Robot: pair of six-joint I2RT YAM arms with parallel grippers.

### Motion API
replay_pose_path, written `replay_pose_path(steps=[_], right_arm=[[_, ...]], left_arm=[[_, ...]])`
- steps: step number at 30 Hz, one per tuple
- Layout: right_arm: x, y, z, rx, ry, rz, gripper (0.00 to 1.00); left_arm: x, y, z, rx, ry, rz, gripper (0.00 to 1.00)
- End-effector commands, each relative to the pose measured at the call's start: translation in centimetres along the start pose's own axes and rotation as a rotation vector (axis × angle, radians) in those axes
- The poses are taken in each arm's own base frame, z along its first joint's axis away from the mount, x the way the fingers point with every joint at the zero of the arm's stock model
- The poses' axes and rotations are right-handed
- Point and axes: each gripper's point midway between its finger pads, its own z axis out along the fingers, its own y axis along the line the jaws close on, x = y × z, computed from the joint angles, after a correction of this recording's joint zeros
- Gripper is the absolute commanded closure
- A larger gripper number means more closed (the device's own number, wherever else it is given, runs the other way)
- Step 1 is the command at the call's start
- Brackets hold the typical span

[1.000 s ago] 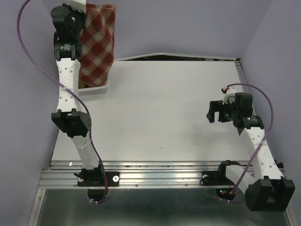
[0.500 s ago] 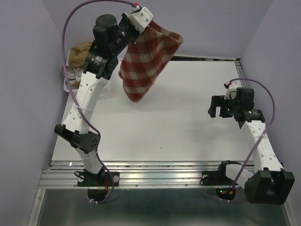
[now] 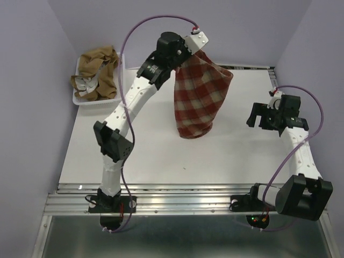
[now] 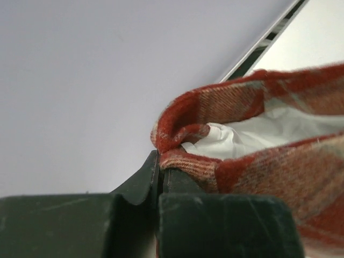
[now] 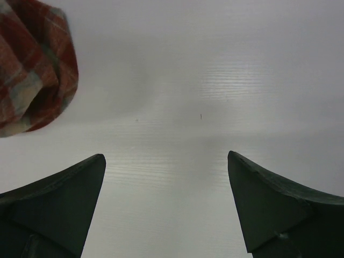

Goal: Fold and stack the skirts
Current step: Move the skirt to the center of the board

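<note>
— Top external. Where is the plaid skirt [image 3: 198, 99]?
— Hanging from the left gripper [image 3: 189, 52], high over the far middle of the table [image 3: 161, 153]. The cloth drops in a tapering bag shape, wide at the top and narrow at the bottom. Low end is close to the tabletop; cannot tell if it touches.
— The other skirts?
— Tan skirts [image 3: 97, 72] in a loose heap in the white tray [image 3: 95, 102], far left corner, well apart from the plaid one.
— Right gripper [image 3: 262, 115]?
— Off to the right, near the table's right edge, fingers spread, holding nothing.
— Left wrist view. Grip?
— Jaws pressed together on a bunched edge of the plaid skirt [image 4: 258, 166]. White lining [image 4: 263, 129] shows inside the fold. Lilac wall [image 4: 97, 70] fills the frame behind.
— Right wrist view?
— Both dark fingers [image 5: 54, 204] stand wide apart, bare table [image 5: 215, 80] between them. The rounded lower end of the plaid skirt [image 5: 32, 70] sits in the upper left corner, clear of the fingers. Contact with the table is not readable from here either.
</note>
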Motion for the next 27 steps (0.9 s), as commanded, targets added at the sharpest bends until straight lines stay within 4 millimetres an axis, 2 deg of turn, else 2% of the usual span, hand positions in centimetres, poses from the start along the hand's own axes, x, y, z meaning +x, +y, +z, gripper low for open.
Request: replay_pose_path(steps=[1,2,3,4,6,8,10,11,14,15,18,19,20,21,22,23,24,25,26,27], right_arm=[[-2.6,0.3,-1.0,-0.022,-0.064,0.008,0.00],[-2.5,0.3,-0.9,-0.022,-0.061,0.010,0.00],[-2.6,0.3,-1.0,-0.022,-0.064,0.008,0.00],[-2.5,0.2,-0.9,-0.022,-0.060,0.007,0.00],[-2.5,0.4,-0.9,-0.028,-0.060,0.009,0.00],[-2.4,0.4,-0.9,-0.030,-0.060,0.009,0.00],[-2.4,0.4,-1.0,-0.031,-0.060,0.010,0.00],[-2.5,0.4,-1.0,-0.031,-0.061,0.010,0.00],[-2.5,0.6,-1.1,-0.036,-0.065,0.011,0.00],[-2.5,0.7,-1.1,-0.040,-0.065,0.011,0.00],[-2.4,0.8,-1.1,-0.048,-0.064,0.011,0.00],[-2.3,0.9,-1.1,-0.056,-0.062,0.012,0.00],[-2.2,1.0,-1.1,-0.060,-0.060,0.012,0.00],[-2.2,1.1,-1.1,-0.068,-0.058,0.013,0.00],[-2.1,1.2,-1.0,-0.071,-0.057,0.013,0.00],[-2.1,1.2,-1.0,-0.074,-0.058,0.011,0.00],[-2.1,1.2,-1.0,-0.076,-0.057,0.011,0.00],[-2.2,1.3,-1.0,-0.077,-0.058,0.008,0.00],[-2.2,1.2,-1.0,-0.074,-0.057,0.007,0.00],[-2.2,1.1,-1.1,-0.068,-0.056,0.000,0.00]], left_arm=[[1.1,4.7,3.0,-0.316,0.054,-0.043,1.00],[2.0,6.1,2.9,-0.417,0.091,-0.057,1.00],[1.4,7.5,3.0,-0.508,0.055,-0.076,1.00],[2.3,7.8,3.9,-0.554,0.065,-0.075,1.00],[1.7,10.8,3.1,-0.742,0.027,-0.080,1.00],[0.1,13.8,1.1,-0.893,-0.051,-0.111,1.00],[-0.5,15.7,-0.2,-0.981,-0.090,-0.102,1.00],[-1.4,17.8,-2.1,-1.058,-0.159,-0.129,1.00],[-2.9,20.9,-5.3,-1.128,-0.256,-0.185,1.00],[-3.5,22.6,-7.5,-1.175,-0.292,-0.201,1.00],[-2.7,23.7,-8.7,-1.192,-0.302,-0.229,1.00],[-3.1,24.6,-10.0,-1.197,-0.332,-0.262,1.00],[-1.5,23.4,-7.8,-1.123,-0.286,-0.231,1.00],[-0.8,22.6,-7.0,-1.077,-0.263,-0.218,1.00],[-1.6,22.1,-7.5,-1.032,-0.278,-0.211,1.00],[0.1,18.9,-3.9,-0.866,-0.245,-0.161,1.00],[1.5,16.4,-2.2,-0.761,-0.182,-0.131,1.00],[1.5,14.6,-2.0,-0.698,-0.168,-0.109,1.00],[1.3,10.4,-0.1,-0.564,-0.161,-0.071,1.00],[4.6,5.9,1.3,-0.436,-0.047,0.001,1.00]])
